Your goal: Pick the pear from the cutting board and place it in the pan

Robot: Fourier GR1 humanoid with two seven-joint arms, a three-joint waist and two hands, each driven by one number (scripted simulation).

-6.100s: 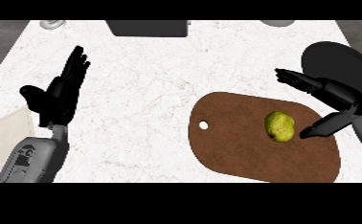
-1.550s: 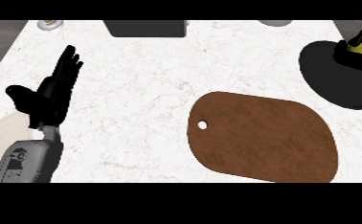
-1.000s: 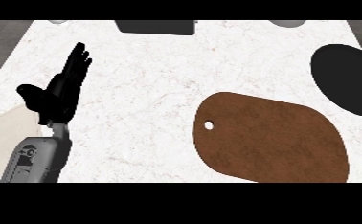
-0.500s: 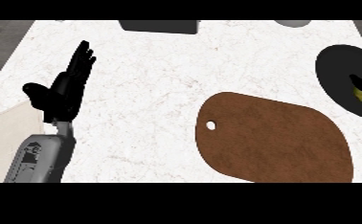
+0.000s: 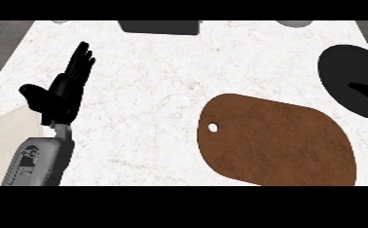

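The brown cutting board [image 5: 277, 142] lies at the lower right of the white counter with nothing on it. The black pan [image 5: 341, 73] is cut off by the view's right edge. No pear shows anywhere. A small darker shape, seemingly part of my right hand [image 5: 359, 88], pokes in over the pan from the right edge. The rest of that hand is out of view. My left hand [image 5: 63, 93] rests open at the left, fingers up, holding nothing and far from the board.
A dark grey rectangular object [image 5: 158, 26] sits at the counter's far edge, top centre. A grey round item [image 5: 295, 23] is cut off at the top right. The counter's left edge leaves the view at the upper left.
Half a second ago a sliver of yellow pear showed at the right edge over the pan; now it is out of sight. The view has shifted slightly. My left hand stays still.
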